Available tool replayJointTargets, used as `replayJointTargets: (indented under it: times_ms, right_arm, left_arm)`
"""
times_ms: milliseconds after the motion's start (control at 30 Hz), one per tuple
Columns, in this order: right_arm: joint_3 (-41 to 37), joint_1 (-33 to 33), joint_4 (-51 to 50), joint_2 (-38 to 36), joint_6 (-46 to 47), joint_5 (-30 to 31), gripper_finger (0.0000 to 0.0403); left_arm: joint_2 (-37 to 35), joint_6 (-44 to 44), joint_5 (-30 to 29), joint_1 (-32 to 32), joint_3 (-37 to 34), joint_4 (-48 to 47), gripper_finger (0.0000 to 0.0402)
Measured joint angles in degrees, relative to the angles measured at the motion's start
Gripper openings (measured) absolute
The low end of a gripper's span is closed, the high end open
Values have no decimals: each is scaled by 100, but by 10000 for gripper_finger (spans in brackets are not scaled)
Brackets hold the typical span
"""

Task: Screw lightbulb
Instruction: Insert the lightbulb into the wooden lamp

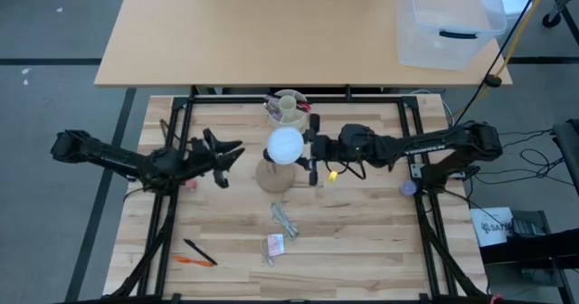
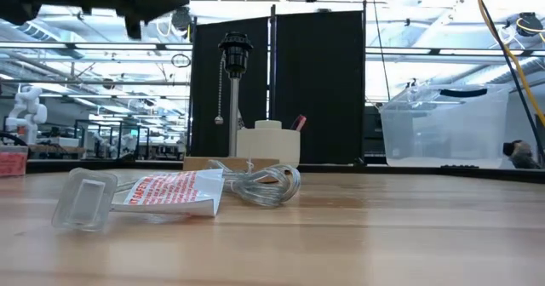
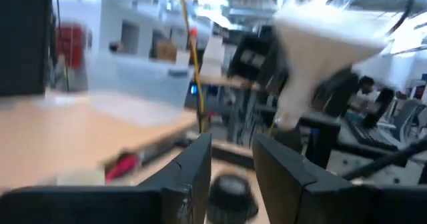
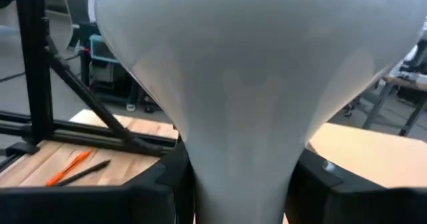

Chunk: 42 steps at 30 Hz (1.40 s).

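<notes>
From overhead, the lightbulb (image 1: 285, 145) sits just above the middle of the worktop (image 1: 362, 241), hanging over the tan wooden base (image 1: 271, 175), with the right tool (image 1: 312, 150) at its three o'clock side, clenched around it. The left tool (image 1: 228, 159) is moving at nine o'clock of the bulb, a little apart, its fingers spread and holding nothing. A cream cup of pens (image 1: 288, 108) stands at twelve o'clock of the bulb, a coiled cord (image 1: 285, 219) and a printed packet (image 1: 274, 244) lie at six o'clock, and an orange pen (image 1: 192, 261) lies toward seven o'clock. From table height, the black socket (image 2: 235, 44) stands on its pole with a bead chain (image 2: 220, 90) hanging at its nine o'clock; the bulb is out of sight there. The left wrist view shows the bulb (image 3: 320, 47) tapering downward beyond the open dark fingers (image 3: 193, 177). The right wrist view is filled by the bulb (image 4: 247, 84), its narrow neck pinched between the dark fingers (image 4: 170, 177).
</notes>
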Motion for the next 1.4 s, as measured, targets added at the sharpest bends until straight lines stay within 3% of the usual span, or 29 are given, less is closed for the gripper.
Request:
replayJointTargets:
  times_ms: [200, 333, 533, 833, 1100, 1400]
  right_arm:
    - [0, -146, 1155, 487, 196, -472, 157]
    - [-2, -297, 1634, 806, 303, -517, 157]
    - [-1, -547, 2415, 1339, 756, -753, 157]
    - [-2, -713, 2981, 1666, 1060, -902, 157]
    - [201, -698, 2924, 1694, 1076, -905, 157]
    - [470, -685, 2527, 1813, 1024, -901, 157]
  left_arm:
    - [25, 1219, 22, -136, 846, -96, 115]
    - [67, 1869, 30, -237, 1700, -982, 115]
    - [460, 2200, 33, -247, 2902, -2412, 115]
    - [1227, 2382, 35, 62, 4023, -3790, 115]
    - [1613, 2443, 588, 476, 4596, -4234, 115]
    - [1628, 2178, 1053, 810, 4630, -4621, 115]
